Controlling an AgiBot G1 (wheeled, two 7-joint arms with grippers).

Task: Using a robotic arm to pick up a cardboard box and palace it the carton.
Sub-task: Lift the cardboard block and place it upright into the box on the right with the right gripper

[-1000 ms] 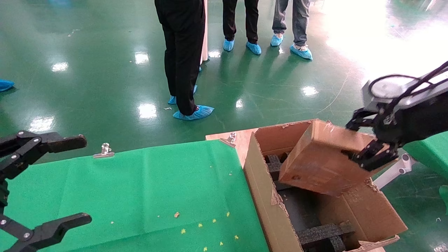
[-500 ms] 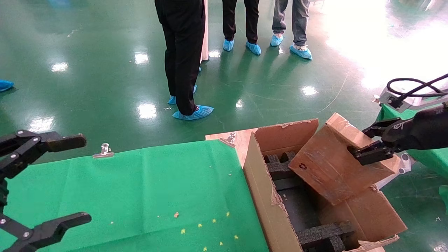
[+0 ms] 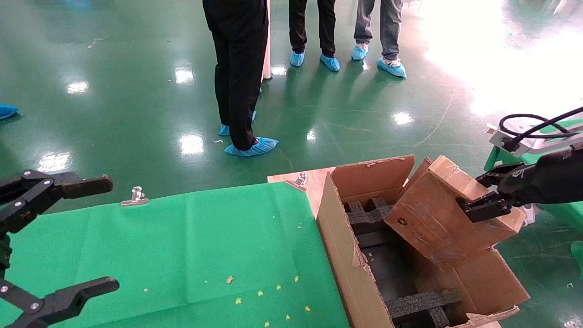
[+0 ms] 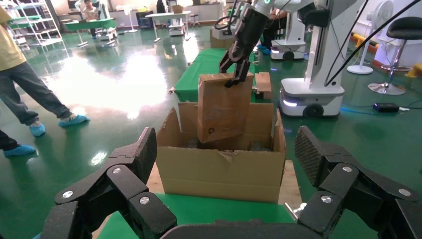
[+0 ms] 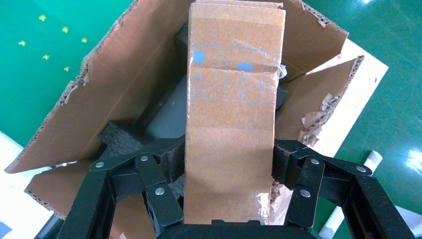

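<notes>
Here the right gripper (image 3: 486, 193) is pinching the cardboard box (image 3: 448, 214), tilting inside the carton (image 3: 346, 255) against its right wall; the left gripper (image 3: 59, 237) is hanging spread over the green cloth (image 3: 182, 246) beside the carton.

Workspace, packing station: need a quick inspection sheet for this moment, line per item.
Surface: green cloth on the table, fastened by a metal clip.
Job's things: cardboard box tilted, lower end inside the carton, upper end above the rim; black foam inserts inside.
Clutter: small yellow scraps on the cloth.
Grippers: right gripper shut on the cardboard box; left gripper open, idle over the cloth.
Cables: black cable looped at the right wrist.
Surroundings: glossy green floor; people in blue shoe covers standing beyond the table.
</notes>
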